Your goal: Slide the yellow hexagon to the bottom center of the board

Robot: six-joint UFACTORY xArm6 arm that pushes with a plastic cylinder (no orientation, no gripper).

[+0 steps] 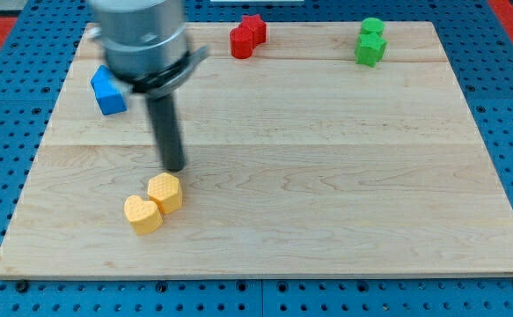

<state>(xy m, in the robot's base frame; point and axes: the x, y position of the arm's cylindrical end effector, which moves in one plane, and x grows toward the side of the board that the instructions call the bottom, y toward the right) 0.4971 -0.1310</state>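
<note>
The yellow hexagon (165, 191) lies at the view's lower left of the wooden board (326, 176). A yellow heart-shaped block (142, 213) touches it on its lower left side. My tip (175, 167) stands just above the hexagon, slightly to its right, with a small gap between them. The rod rises from there to the arm's grey body at the view's top left.
A blue block (107, 90) sits at the left, partly behind the arm. Two red blocks (247, 37) touch each other at the top centre. Two green blocks (370, 42) stand together at the top right. Blue perforated table surrounds the board.
</note>
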